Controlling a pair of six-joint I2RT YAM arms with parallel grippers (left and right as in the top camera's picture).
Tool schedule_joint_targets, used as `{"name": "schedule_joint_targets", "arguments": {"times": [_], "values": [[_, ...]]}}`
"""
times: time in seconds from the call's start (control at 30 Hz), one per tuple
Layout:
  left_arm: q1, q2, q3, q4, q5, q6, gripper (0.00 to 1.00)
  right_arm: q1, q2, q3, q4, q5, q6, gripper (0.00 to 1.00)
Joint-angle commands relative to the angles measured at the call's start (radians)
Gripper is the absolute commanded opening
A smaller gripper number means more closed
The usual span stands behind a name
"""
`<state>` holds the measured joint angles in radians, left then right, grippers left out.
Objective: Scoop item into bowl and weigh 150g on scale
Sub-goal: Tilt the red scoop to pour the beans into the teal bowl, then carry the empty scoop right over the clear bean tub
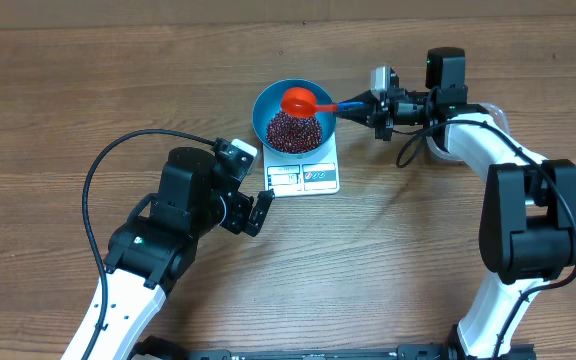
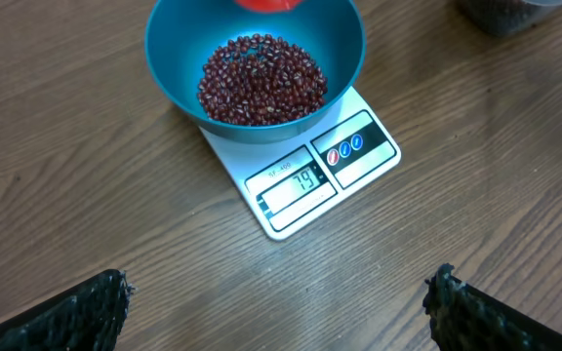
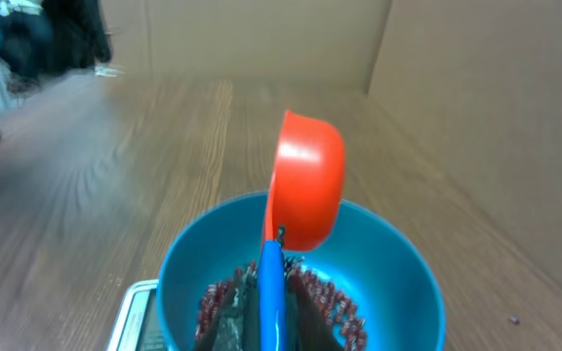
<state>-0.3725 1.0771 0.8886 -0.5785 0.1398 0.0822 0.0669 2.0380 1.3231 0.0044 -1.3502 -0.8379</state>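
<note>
wooden counter (image 1: 68, 80) fills the view, with cardboard walls behind it. the scale (image 1: 303, 177) stands in the middle, and the bowl (image 1: 259, 112) sits on its far part with the beans (image 1: 290, 132) heaped loosely inside. over the bowl hangs the red scoop (image 1: 298, 100), turned on its side and, as far as i can see, empty. its blue handle runs out to the right of the scale, where the right tool (image 1: 360, 107) is closed tight on it. the display reads 79, so i judge that more beans are needed. the clear tub (image 2: 510, 15) lies further right of the scale, so the scoop should travel outward along its own handle line. the left tool (image 2: 281, 283) hangs on the near side of the scale, spread wide and holding nothing.
</note>
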Motion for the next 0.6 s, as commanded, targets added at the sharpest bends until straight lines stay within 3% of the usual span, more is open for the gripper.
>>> {"name": "schedule_joint_targets", "arguments": {"times": [0.0,0.13,0.27,0.4,0.57], "values": [[0.004,-0.017,-0.003,0.002,0.014,0.019,1.0,-0.007,0.011,0.02,0.084,-0.028,0.384,0.04],[0.004,-0.017,-0.003,0.002,0.014,0.019,1.0,-0.03,0.01,0.02,0.15,-0.027,0.708,0.04],[0.004,-0.017,-0.003,0.002,0.014,0.019,1.0,-0.043,0.006,0.02,0.148,0.018,0.904,0.04],[0.004,-0.017,-0.003,0.002,0.014,0.019,1.0,-0.043,-0.023,0.02,0.11,0.082,0.991,0.04],[0.004,-0.017,-0.003,0.002,0.014,0.019,1.0,-0.04,-0.142,0.02,-0.126,0.319,0.953,0.04]]}}
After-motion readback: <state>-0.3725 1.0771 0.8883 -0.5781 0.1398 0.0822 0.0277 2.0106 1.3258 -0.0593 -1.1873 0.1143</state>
